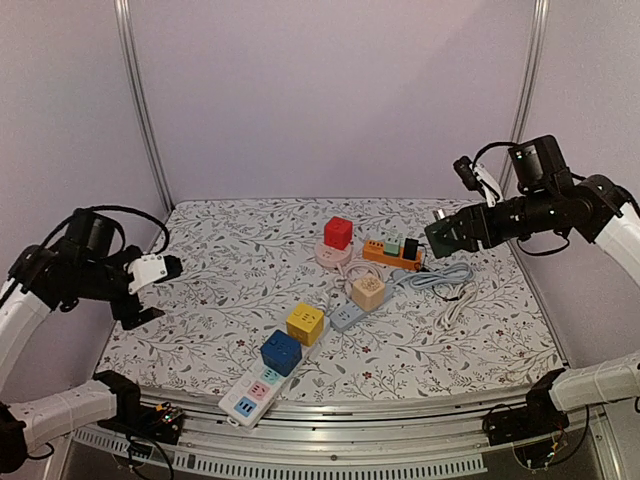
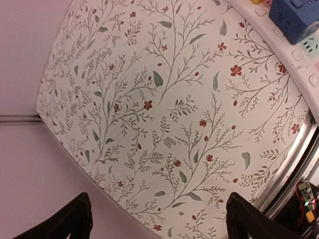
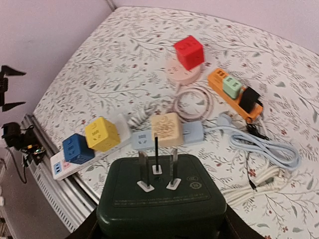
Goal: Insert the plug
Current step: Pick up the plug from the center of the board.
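Nearest us, the dark green plug (image 3: 162, 196) fills the lower middle of the right wrist view. Its three prongs point away and it is clamped in our right claw (image 1: 452, 231). That arm reaches in from the right edge, raised above the desk (image 1: 220, 250). Our left claw (image 1: 158, 292) hangs at the left edge, jaws spread wide.

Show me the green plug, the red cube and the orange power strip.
green plug (image 3: 159, 199): right wrist view, flat face under the prongs.
red cube (image 3: 189, 55): right wrist view, its near side.
orange power strip (image 3: 215, 78): right wrist view, bare left end.
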`<move>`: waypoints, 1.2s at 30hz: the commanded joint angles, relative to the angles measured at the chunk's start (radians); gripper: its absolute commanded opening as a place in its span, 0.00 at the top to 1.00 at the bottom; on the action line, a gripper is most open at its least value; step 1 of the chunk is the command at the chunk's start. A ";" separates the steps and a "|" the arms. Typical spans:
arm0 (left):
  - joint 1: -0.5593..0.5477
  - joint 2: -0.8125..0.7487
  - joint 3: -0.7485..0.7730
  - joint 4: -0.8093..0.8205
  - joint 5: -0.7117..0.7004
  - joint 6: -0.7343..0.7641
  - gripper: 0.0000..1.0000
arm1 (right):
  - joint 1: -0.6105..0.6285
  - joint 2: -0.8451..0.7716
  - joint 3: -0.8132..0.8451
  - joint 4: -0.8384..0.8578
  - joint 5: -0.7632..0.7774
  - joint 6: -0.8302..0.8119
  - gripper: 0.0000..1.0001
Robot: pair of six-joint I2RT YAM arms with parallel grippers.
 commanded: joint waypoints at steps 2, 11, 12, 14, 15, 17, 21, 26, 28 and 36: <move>0.002 -0.227 0.154 -0.055 0.306 0.660 0.01 | 0.200 0.040 0.080 0.027 -0.228 -0.146 1.00; -0.015 -0.362 -0.030 0.173 0.693 1.239 0.01 | 0.487 0.209 0.231 0.048 -0.202 -0.283 1.00; -0.022 -0.354 -0.029 0.173 0.697 1.238 0.00 | 0.503 0.228 0.244 0.052 -0.198 -0.289 1.00; -0.043 -0.326 -0.017 0.174 0.677 1.221 0.01 | 0.525 0.260 0.265 0.063 -0.191 -0.302 1.00; -0.056 -0.310 -0.008 0.175 0.657 1.201 0.00 | 0.532 0.272 0.277 0.069 -0.186 -0.305 1.00; -0.094 -0.270 0.019 0.189 0.611 1.124 0.00 | 0.542 0.302 0.303 0.078 -0.189 -0.303 1.00; -0.236 -0.174 0.081 0.232 0.465 0.890 0.00 | 0.549 0.371 0.358 0.096 -0.193 -0.292 1.00; -0.417 -0.092 0.103 0.296 0.315 0.816 0.00 | 0.550 0.436 0.415 0.144 -0.160 -0.245 1.00; -0.480 -0.068 0.091 0.385 0.259 0.802 0.00 | 0.551 0.472 0.448 0.147 -0.131 -0.218 1.00; -0.689 0.113 0.223 0.462 0.120 0.826 0.01 | 0.575 0.567 0.523 0.141 -0.121 -0.218 1.00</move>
